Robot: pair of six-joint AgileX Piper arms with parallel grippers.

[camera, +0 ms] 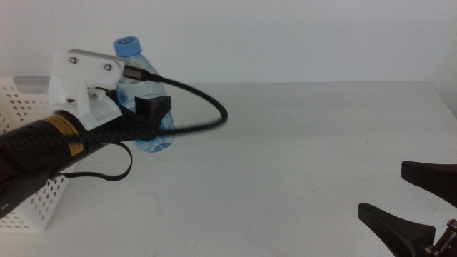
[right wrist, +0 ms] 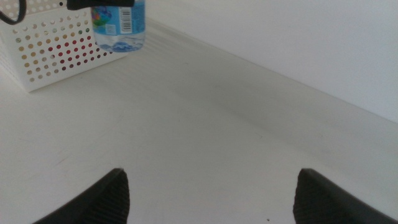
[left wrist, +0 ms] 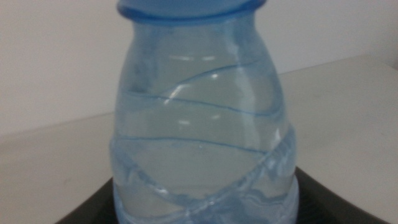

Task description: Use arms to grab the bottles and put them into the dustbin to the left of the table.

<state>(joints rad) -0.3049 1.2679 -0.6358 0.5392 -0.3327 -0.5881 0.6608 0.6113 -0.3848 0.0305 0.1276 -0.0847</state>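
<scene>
White wall, white table (camera: 300,164), pretty bare setup. Left gripper (camera: 146,114) is clamped around the blue-capped water bottle (camera: 146,86) partway down its body, keeping it upright just beside the dustbin (camera: 32,107) at the table's left end. My guess is it grips there so the bottle can swing over the perforated wall without tipping. Right gripper (camera: 410,203) just waits above the table at the near right, jaws spread wide. The bottle's label has a barcode, but I can't read any brand.
</scene>
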